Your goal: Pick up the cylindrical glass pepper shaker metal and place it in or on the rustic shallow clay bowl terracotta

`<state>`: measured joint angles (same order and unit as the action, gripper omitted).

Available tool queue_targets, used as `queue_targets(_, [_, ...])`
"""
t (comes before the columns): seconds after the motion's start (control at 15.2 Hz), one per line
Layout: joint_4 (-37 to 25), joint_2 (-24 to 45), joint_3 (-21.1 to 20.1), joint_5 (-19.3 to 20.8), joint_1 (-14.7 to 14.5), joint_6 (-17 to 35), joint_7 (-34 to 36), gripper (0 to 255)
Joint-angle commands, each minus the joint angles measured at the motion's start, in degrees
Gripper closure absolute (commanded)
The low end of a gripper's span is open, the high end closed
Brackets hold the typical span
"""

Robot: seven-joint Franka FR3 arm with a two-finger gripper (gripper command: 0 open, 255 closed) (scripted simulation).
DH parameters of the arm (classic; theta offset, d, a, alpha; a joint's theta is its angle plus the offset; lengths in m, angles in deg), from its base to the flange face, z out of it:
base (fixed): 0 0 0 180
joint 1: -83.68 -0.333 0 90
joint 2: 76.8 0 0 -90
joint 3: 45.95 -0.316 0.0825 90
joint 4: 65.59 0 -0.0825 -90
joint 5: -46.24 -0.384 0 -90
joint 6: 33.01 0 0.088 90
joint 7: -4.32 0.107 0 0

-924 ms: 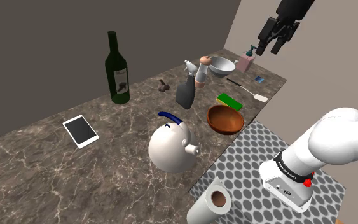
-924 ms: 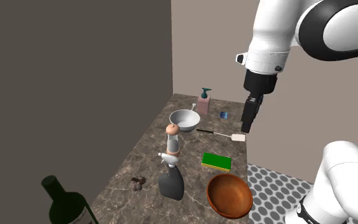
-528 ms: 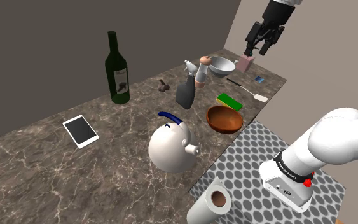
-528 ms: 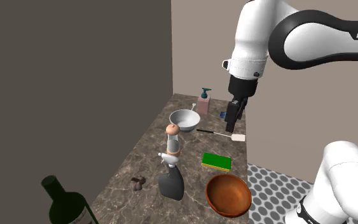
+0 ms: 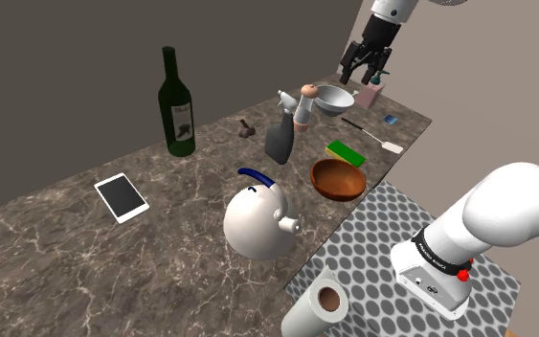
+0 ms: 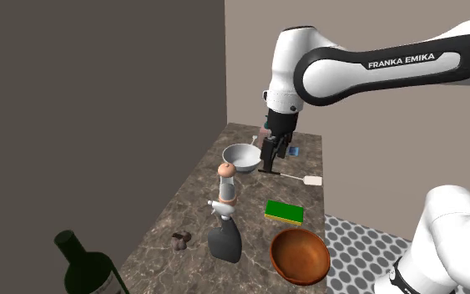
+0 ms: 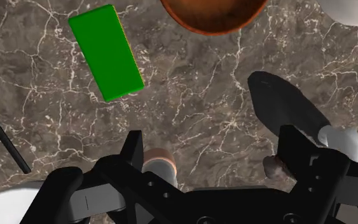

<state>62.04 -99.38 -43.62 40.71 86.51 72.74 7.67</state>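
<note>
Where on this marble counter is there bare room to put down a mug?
The widest bare stretch lies on the counter below the tablet and left of the white kettle in the shoulder view. Another lies between wine bottle and kettle. The far end, around spray bottle, shaker, sponge and brown bowl, is crowded.

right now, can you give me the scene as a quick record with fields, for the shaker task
target: pepper shaker with peach cap and pale body, upright beside the dark grey spray bottle
destination: shallow reddish-brown bowl, empty, next to the green sponge
gripper: black gripper above the dark marble counter, fingers apart, holding nothing
progress: shaker not yet grasped
</note>
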Motion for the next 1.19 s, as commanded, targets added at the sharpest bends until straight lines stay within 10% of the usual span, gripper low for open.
queue_targets(0.0, [-1.7,3.89,0.9,-0.34,0.3,2.45,-1.21,0])
queue_targets(1.12, [-19.53,32.64,4.05,-6.85,2.37,14.05,-8.54,0])
